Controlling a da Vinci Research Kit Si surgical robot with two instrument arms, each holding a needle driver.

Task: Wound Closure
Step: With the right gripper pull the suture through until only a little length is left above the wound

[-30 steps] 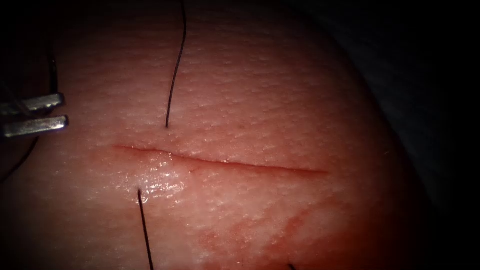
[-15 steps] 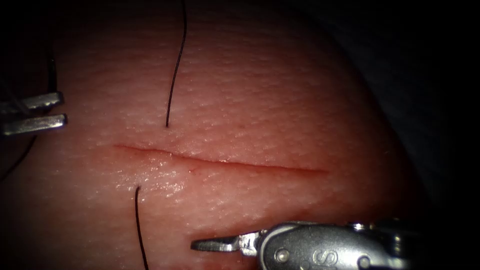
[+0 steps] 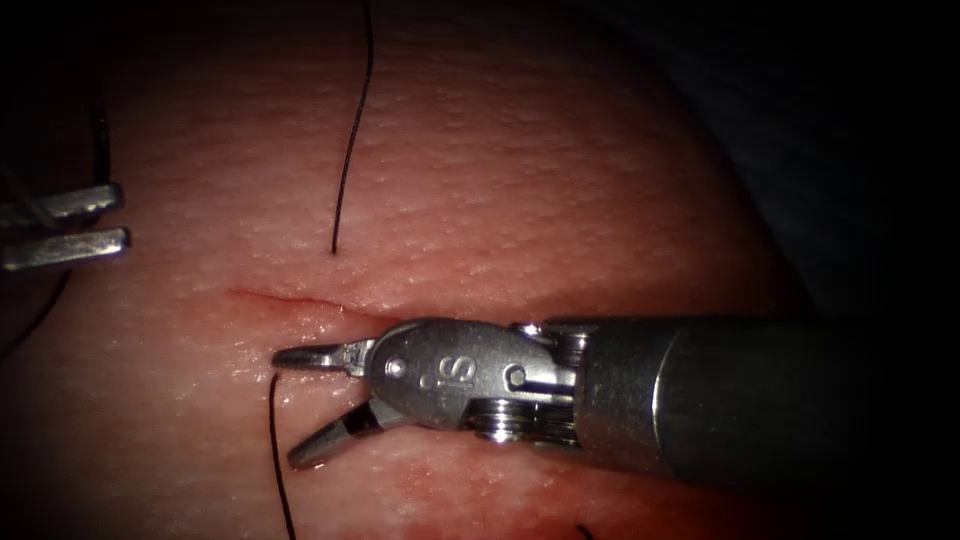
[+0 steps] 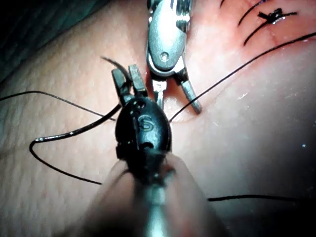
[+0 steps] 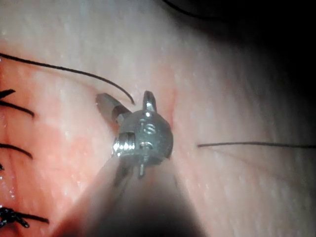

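As the endoscope sees it: the right tool [image 3: 300, 405] lies across the cut [image 3: 260, 296] in the tissue [image 3: 550, 180], coming in from the right.
Right jaws: spread wide and gripping nothing, one on each side of the thread [image 3: 278, 440] where it comes out of the tissue on the near side of the cut.
Thread on the far side: a second strand [image 3: 350, 150] enters the tissue across from the first, near the cut's left end.
Left tool [image 3: 65, 225]: parked at the left edge, well apart from the cut, with its jaws almost together.

Left wrist view, left jaws: clamped on a dark curved piece [image 4: 111, 61] that I take to be the needle, held clear of the tissue. I cannot tell where along its curve.
Left wrist view, right tool [image 4: 173, 96]: just beyond, its jaws apart over the spot where the thread leaves the tissue.
Left wrist view, stitches [image 4: 256, 22]: several dark ones already cross a separate cut off to one side.

Right wrist view, right jaws: open, with a strand of thread [image 5: 113, 84] running in between them but not pinched.
Right wrist view, stitches [image 5: 15, 111]: a row to one side, one with a knot.

Progress, as I judge it: no part of this cut is stitched yet. This pass is through both edges but not tied, and the stretch of cut to its right is open.
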